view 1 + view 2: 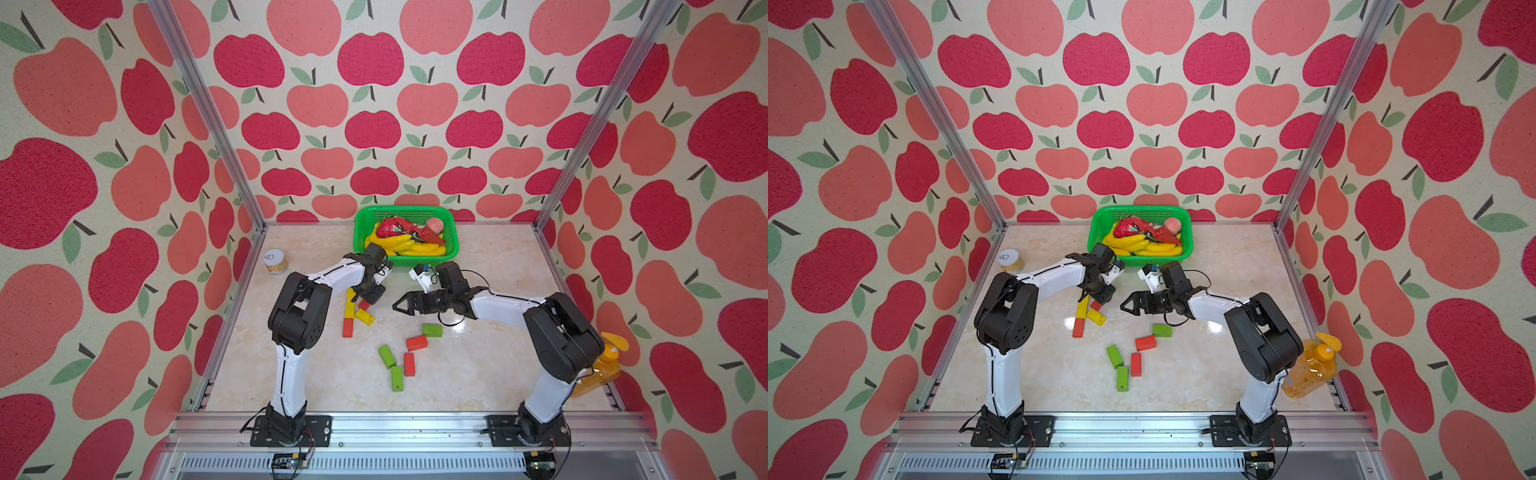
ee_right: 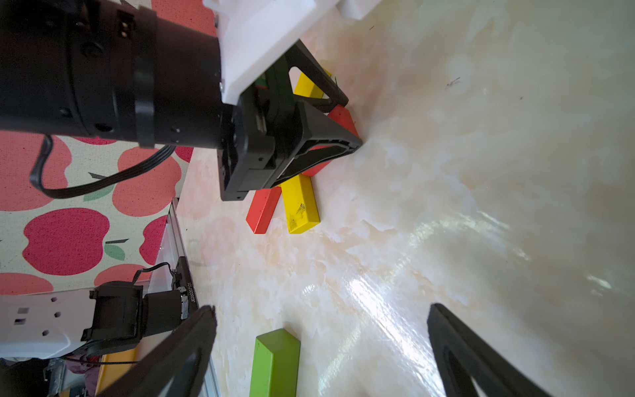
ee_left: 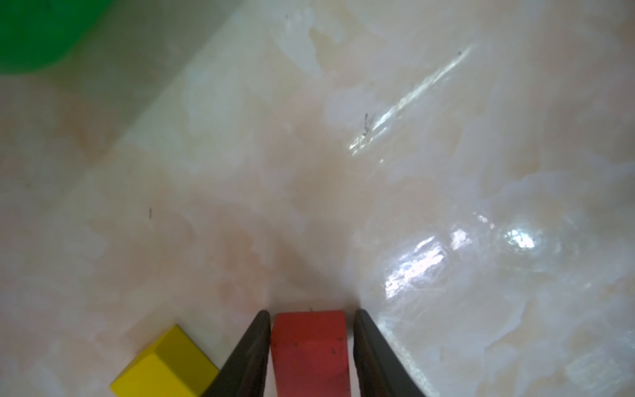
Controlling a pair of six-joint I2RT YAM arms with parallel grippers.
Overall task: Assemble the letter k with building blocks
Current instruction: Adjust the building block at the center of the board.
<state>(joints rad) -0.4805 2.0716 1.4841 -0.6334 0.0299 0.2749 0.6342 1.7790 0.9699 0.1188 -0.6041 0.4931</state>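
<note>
The pale marble-patterned tabletop point(image 1: 498, 365) lay bare to the right of the scattered green and red oblong bricks point(image 1: 417, 343), leaving wide passage there. The green plastic mesh basket point(image 1: 405, 210) walled off the rear centre. The left gripper point(image 3: 312, 314) sat low, crowding the yellow and red brick cluster point(image 1: 365, 318).

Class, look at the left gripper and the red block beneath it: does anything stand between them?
Nothing visible does. In the left wrist view the red block sits directly between the fingers of the left gripper. A yellow block lies outside one finger, not between.
</note>
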